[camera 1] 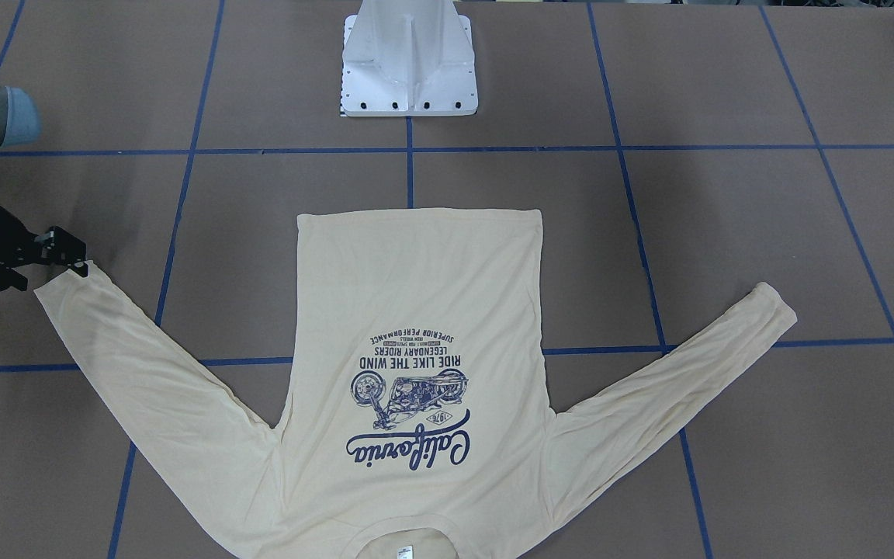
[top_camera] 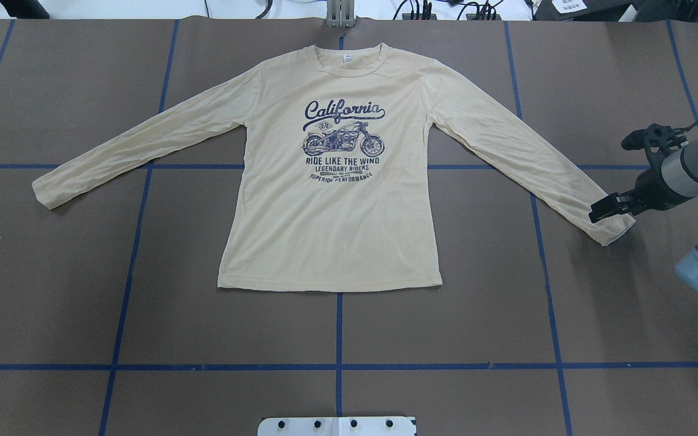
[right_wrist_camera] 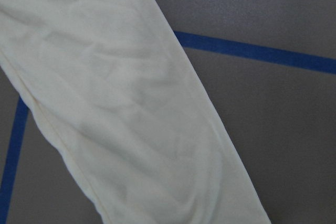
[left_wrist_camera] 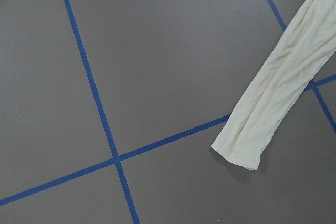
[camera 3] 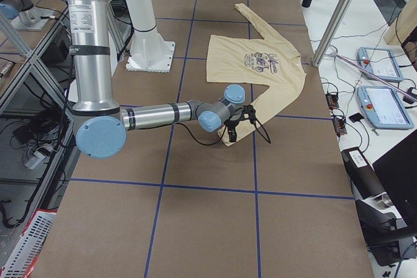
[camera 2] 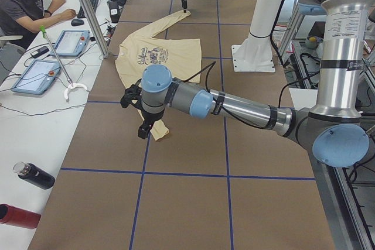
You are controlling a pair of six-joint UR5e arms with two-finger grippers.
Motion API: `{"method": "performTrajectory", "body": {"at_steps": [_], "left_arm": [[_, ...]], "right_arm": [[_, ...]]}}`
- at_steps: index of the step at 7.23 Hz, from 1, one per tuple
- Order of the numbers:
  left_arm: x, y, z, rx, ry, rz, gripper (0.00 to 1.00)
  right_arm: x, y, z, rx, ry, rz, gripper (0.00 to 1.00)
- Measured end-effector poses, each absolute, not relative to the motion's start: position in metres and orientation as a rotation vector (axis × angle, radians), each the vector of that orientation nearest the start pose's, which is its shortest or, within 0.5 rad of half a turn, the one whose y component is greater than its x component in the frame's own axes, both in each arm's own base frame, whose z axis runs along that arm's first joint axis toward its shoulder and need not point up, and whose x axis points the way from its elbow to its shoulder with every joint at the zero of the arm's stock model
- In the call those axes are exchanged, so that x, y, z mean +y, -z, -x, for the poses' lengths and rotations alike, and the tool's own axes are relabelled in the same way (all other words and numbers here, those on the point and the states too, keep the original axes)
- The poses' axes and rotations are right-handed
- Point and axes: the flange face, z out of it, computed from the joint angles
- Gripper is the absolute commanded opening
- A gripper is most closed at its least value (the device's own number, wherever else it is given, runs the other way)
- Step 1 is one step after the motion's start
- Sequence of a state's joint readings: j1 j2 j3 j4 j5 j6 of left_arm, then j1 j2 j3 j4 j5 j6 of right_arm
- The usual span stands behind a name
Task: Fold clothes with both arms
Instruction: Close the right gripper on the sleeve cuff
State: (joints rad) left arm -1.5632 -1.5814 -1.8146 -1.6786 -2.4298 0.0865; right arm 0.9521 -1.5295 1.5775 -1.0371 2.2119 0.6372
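1. Left pincer (camera 2: 143, 132) hangs over one cuff, centre-left of the left side view; open or closed, I cannot tell.
2. Shirt (top_camera: 331, 230) lies flat, print up, sleeves spread, mid-table (top_camera: 446, 339).
3. Right pincer (top_camera: 597, 213) sits at the other cuff, overhead frame's right; grip unclear.

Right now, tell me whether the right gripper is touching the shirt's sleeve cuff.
Cannot tell. Front-facing and overhead views put the right gripper at the sleeve cuff, but neither shows contact or a gap plainly.

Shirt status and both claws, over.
Right claw at right-side cuff, grip unclear. Left claw near left-side cuff, state unclear. Shirt flat, print up, unfolded. Nothing in the way.
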Motion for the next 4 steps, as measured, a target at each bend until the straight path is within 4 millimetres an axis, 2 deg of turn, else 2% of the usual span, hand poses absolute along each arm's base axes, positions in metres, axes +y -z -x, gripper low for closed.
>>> {"method": "performTrajectory", "body": {"at_steps": [4], "left_arm": [[-0.5012,-0.513,0.0542,0.837,-0.241,-0.374,1.0]], "right_arm": [[-0.4775,-0.5951,0.2507,-0.824,0.16,-0.057,1.0]]}}
